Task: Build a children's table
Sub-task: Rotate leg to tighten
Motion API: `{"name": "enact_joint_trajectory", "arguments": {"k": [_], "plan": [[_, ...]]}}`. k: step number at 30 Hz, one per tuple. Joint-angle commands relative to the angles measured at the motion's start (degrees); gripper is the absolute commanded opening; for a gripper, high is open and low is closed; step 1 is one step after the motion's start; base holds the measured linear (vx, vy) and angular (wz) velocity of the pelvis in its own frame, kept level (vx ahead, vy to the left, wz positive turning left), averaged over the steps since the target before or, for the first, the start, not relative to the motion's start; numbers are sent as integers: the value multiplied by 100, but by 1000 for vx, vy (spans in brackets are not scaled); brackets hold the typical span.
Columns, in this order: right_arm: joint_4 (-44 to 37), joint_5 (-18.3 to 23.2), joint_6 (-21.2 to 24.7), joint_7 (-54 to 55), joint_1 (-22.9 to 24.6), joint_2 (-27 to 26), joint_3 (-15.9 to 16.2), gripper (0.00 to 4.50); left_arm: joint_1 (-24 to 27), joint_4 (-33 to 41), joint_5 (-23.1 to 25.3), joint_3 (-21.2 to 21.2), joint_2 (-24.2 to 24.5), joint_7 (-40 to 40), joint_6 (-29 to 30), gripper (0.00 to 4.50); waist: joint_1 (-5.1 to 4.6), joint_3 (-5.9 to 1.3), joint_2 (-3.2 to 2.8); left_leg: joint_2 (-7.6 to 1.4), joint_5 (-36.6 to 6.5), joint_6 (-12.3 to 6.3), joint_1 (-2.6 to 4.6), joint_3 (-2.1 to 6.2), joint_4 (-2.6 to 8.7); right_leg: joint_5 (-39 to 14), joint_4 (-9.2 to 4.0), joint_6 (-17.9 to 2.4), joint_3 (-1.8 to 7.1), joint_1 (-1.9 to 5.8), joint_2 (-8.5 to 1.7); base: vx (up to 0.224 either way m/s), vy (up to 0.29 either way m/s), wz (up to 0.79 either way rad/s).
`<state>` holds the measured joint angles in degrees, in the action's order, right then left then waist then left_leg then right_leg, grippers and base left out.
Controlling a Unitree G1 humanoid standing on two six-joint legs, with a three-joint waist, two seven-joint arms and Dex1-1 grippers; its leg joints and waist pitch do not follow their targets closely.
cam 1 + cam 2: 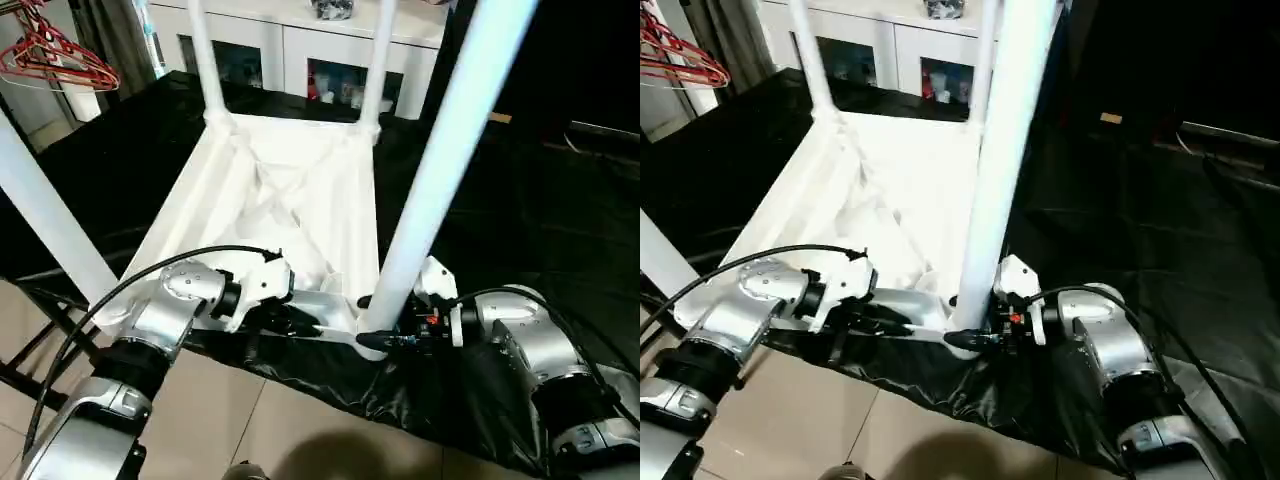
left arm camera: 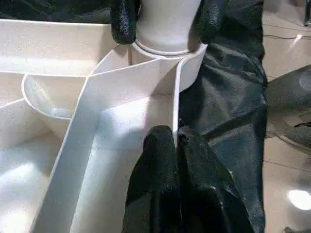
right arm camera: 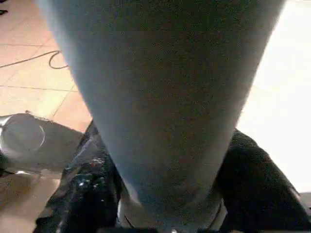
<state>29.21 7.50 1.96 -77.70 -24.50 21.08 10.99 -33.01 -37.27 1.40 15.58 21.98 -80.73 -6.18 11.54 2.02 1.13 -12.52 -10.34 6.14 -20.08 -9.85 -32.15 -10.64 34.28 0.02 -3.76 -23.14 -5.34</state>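
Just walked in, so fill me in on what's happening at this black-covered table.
A humanoid robot is assembling a white plastic children's table top, lying upside down. Its right gripper has its fingers around the base of the near right white tapered leg, seated in its corner socket. Its left gripper is shut on a thin rib beside that socket.

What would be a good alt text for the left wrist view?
The left gripper, its two black fingers shut, pinches a thin white rib of the upturned table top. Beyond it, the right gripper has a black finger on each side of a white leg standing in a corner socket.
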Motion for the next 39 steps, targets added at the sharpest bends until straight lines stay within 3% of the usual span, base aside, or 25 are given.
{"name": "enact_joint_trajectory", "arguments": {"k": [1, 4, 5, 7, 13, 14, 18, 21, 23, 25, 31, 32, 34, 35, 39], "plan": [[9, -54, 177, -378, 262, -5, 456, 240, -105, 130, -231, -199, -20, 195, -6, 0, -4, -309, 10, -85, -1096, -296, 11, -43, 345, -488, -269, -1331, 200, 295, -271, 0, 0, 0], [-81, -38, 240, -379, 308, 16, 457, 223, -101, 124, -245, -183, -34, 180, -3, 0, -14, -305, -50, -87, -1207, -237, 17, -35, 350, -507, -282, -1305, 203, 291, -261, 0, 0, 0], [-108, -30, 255, -347, 330, 15, 438, 217, -98, 120, -245, -176, -54, 191, 2, 0, -11, -308, -40, -85, -1221, -228, 20, -35, 349, -502, -278, -1312, 201, 297, -261, 0, 0, 0], [-186, -3, 314, -273, 395, 4, 397, 213, -89, 123, -249, -177, -116, 271, 22, 0, -13, -316, -95, -86, -1289, -190, 30, -31, 346, -440, -279, -1348, 201, 293, -256, 0, 0, 0], [-376, 26, 425, 34, 656, -85, 384, 208, -50, 89, -139, -216, -298, 759, 68, 0, 9, -306, -82, -82, -1310, -200, 21, -29, 344, -472, -283, -1338, 203, 305, -255, 0, 0, 0], [-373, 16, 398, 106, 685, -114, 375, 208, -43, 88, -116, -220, -323, 843, 66, 0, 5, -299, -60, -83, -1397, -190, 19, -28, 359, -692, -307, -1287, 202, 309, -262, 0, 0, 0], [-99, -228, 249, 1008, 707, -438, 240, 207, 0, 148, -13, -268, -488, 1331, 160, 0, -15, -268, -60, -94, -1730, -56, 40, -4, 420, -1619, -400, -1039, 218, 281, -315, 0, 0, 0], [297, -453, 204, 2007, 574, -788, 70, 205, -2, 156, 128, -307, -651, 1812, 267, 0, -100, -219, -41, -62, -1978, 58, 23, 34, 471, -2590, -498, -691, 203, 268, -338, 0, 0, 0], [558, -460, 325, 2607, 445, -1070, -80, 201, -44, 100, 203, -333, -811, 2168, 363, 0, -199, -198, -28, -24, -2216, 114, 87, 63, 474, -3446, -614, -382, 175, 209, -353, 0, 0, 0], [829, -480, 399, 3158, 286, -1378, -185, 199, -81, 63, 291, -325, -1026, 2541, 463, 0, -257, -192, -16, -14, -2262, 98, 84, 78, 483, -3664, -655, -254, 163, 198, -342, 0, 0, 0], [1747, -656, 296, 4760, -297, -2159, -432, 198, -236, -59, 602, -241, -1595, 3710, 693, 0, -389, -181, -40, 36, -2618, 105, 117, 150, 495, -3896, -729, -188, 99, 146, -321, 0, 0, 0], [1836, -647, 266, 4847, -357, -2232, -467, 198, -252, -57, 629, -233, -1640, 3783, 713, 0, -385, -202, -10, 28, -2580, 80, 116, 154, 497, -3830, -730, -190, 106, 165, -337, 0, 0, 0], [1996, -653, 119, 5096, -490, -2352, -537, 198, -300, -62, 679, -184, -1740, 3851, 621, 0, -395, -210, -37, 7, -2511, 25, 77, 154, 541, -3408, -700, -274, 114, 190, -314, 0, 0, 0], [2033, -642, 85, 5101, -518, -2375, -558, 251, -308, -55, 712, -152, -1750, 3846, 577, 0, -380, -221, -35, 8, -2477, 7, 96, 141, 537, -3240, -691, -331, 135, 171, -317, 0, 0, 0], [2052, -538, -12, 4877, -556, -2364, -690, 271, -288, 53, 778, -77, -1683, 3682, 420, 0, -358, -221, -26, -5, -2358, -63, 72, 115, 546, -2859, -641, -459, 180, 185, -309, 0, 0, 0]]}}
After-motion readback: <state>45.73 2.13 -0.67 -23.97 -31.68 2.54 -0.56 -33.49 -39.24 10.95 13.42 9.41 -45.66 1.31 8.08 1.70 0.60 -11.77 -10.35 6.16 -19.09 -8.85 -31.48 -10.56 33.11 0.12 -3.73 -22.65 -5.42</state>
